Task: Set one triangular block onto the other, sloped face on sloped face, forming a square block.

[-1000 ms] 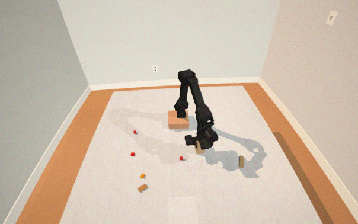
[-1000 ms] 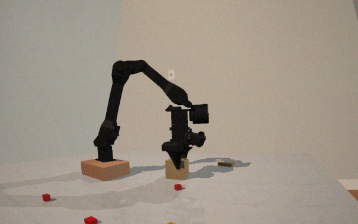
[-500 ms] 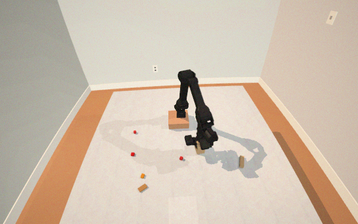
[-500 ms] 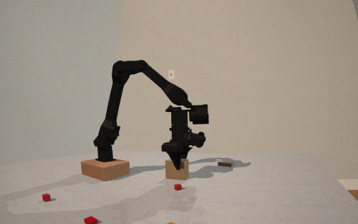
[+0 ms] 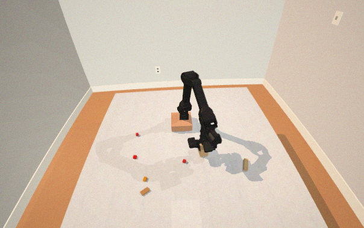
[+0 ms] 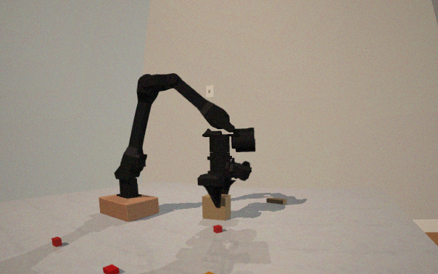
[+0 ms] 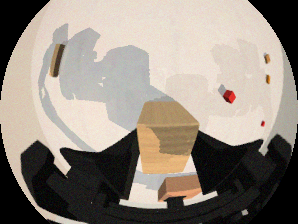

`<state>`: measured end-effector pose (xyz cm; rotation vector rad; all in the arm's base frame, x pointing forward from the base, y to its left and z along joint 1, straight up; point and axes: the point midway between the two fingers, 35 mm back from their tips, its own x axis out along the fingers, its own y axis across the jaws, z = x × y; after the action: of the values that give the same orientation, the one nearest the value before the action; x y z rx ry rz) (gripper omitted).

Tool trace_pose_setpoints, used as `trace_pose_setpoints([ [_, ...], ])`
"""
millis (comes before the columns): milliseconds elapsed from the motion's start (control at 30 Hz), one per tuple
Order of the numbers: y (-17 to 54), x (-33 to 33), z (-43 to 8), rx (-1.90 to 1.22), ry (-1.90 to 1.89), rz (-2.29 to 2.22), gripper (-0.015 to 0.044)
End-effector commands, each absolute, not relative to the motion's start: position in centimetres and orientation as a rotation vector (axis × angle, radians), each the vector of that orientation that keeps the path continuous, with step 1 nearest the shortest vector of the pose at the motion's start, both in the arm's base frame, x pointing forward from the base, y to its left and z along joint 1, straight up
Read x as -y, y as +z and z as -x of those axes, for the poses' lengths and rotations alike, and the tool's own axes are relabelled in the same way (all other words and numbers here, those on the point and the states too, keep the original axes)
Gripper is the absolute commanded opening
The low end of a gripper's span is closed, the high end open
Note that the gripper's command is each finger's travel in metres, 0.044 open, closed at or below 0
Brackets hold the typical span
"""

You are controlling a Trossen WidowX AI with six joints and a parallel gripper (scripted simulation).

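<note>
A pale wooden block (image 5: 203, 154) (image 6: 210, 212) (image 7: 167, 114) with a box-like outline stands on the table right of the arm's base. Its top looks level in the exterior view. It appears to be the two triangular blocks together, but I cannot make out a seam between them. My gripper (image 6: 219, 203) (image 7: 164, 128) points down and is shut on this block, with one finger on each side. The fingertips reach about halfway down it in the exterior view. In the top view the hand hides much of the block.
A red cube (image 5: 184, 161) (image 6: 217, 229) (image 7: 229, 96) lies close by. A narrow wooden piece (image 5: 246, 164) (image 6: 276, 201) (image 7: 57, 60) lies farther right. Two more red cubes (image 5: 137, 134) (image 5: 135, 157), an orange piece (image 5: 145, 179) and a brown piece (image 5: 144, 191) lie left.
</note>
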<state>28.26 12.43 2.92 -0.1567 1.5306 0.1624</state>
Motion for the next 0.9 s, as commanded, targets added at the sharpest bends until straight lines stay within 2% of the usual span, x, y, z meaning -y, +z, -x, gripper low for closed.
trace_pose_setpoints([
  [0,2.9,-12.4,-28.3,-1.531,0.162,0.157,0.0184],
  [333,2.9,-12.4,-28.3,-1.531,0.162,0.157,0.0440],
  [600,3.2,-12.5,-28.3,-1.530,0.162,0.157,0.0440],
  [867,13.7,-12.4,-28.0,-1.530,0.162,0.157,0.0440],
])
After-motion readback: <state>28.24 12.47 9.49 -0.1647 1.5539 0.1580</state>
